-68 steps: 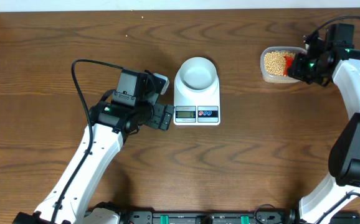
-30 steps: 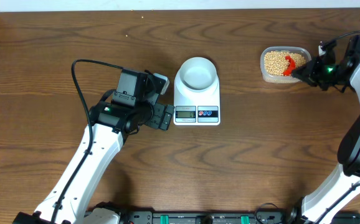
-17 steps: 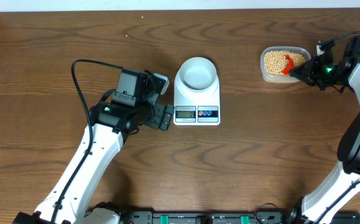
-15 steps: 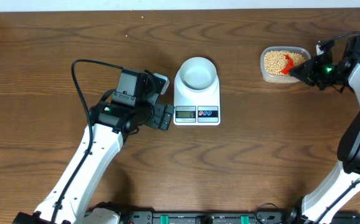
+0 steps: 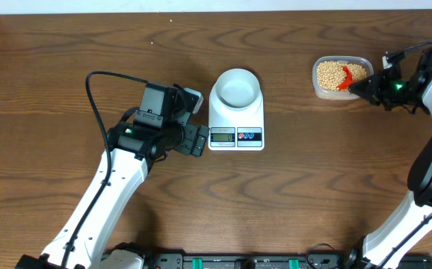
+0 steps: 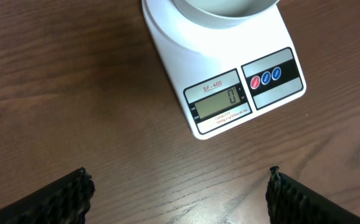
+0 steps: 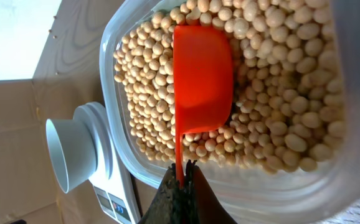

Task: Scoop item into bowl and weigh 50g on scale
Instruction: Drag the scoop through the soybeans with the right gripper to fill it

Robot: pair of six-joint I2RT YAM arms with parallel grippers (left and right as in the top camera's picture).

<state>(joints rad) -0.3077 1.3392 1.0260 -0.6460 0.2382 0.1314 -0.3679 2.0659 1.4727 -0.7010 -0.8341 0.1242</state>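
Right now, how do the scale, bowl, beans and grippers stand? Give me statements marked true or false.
1. The small round white bowl sits on the flat white digital scale. True.
2. The scale's display reads 50. False: it reads 0.
3. The right gripper holds the red plastic scoop by its handle, over the tan beans in the clear plastic container. True.
4. Beans are already in the bowl. False: it looks empty.
5. The left gripper is shut on the bowl. False: it is open, holding nothing.
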